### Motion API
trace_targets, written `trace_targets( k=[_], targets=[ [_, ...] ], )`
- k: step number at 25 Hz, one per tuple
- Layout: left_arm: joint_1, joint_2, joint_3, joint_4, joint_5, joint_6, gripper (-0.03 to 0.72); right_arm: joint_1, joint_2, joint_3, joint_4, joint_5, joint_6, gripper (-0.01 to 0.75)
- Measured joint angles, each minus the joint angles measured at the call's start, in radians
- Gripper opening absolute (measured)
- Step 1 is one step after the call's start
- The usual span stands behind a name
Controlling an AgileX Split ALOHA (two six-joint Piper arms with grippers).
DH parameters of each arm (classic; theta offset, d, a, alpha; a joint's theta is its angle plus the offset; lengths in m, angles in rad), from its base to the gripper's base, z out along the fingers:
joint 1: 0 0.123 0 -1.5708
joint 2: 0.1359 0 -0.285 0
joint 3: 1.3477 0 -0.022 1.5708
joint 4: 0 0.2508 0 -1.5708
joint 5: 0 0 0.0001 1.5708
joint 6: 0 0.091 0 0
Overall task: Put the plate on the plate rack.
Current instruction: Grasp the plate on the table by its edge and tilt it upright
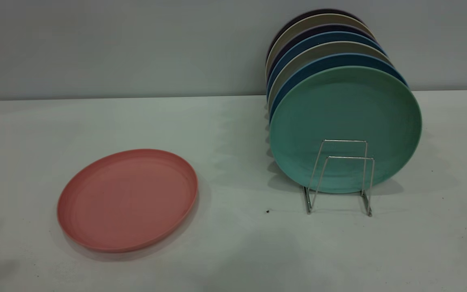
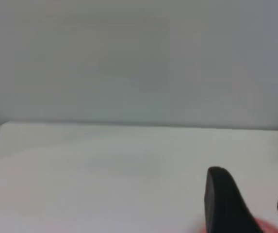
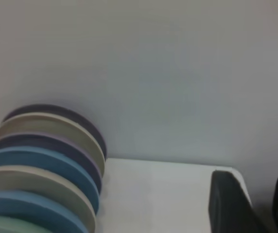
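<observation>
Plate is lying flat, well apart from the plate rack; left gripper is spread above it, and that low rim could be slipping out.

My right gripper is showing as two dark fingers with a gap standing between them, hanging over the far edge of the white table with the pale wall rising behind it. A row of upright plates is standing on edge, one behind another: dark, beige, purple, blue, beige, blue, and a sliver of the teal-green plate nearest. My fingers are sitting well apart from the row.
</observation>
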State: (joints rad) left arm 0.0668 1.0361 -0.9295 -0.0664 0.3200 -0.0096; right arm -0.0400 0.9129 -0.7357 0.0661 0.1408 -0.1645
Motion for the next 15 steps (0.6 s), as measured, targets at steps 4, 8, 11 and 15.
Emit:
trace_targets(
  k=[4, 8, 11, 15],
  targets=[
    [0.028, 0.129, -0.032, -0.026, 0.015, 0.021, 0.305, 0.0, 0.1, -0.084, 0.0, 0.065, 0.0, 0.24],
    [0.028, 0.239, -0.056, -0.136, 0.022, 0.13, 0.305, -0.053, 0.186, -0.14, 0.037, 0.121, 0.014, 0.24],
    [0.029, 0.321, -0.071, -0.297, 0.047, 0.265, 0.305, -0.102, 0.248, -0.156, 0.11, 0.161, 0.019, 0.24],
    [0.066, 0.439, -0.087, -0.642, 0.141, 0.54, 0.293, -0.127, 0.321, -0.156, 0.217, 0.205, -0.051, 0.24]
  ],
)
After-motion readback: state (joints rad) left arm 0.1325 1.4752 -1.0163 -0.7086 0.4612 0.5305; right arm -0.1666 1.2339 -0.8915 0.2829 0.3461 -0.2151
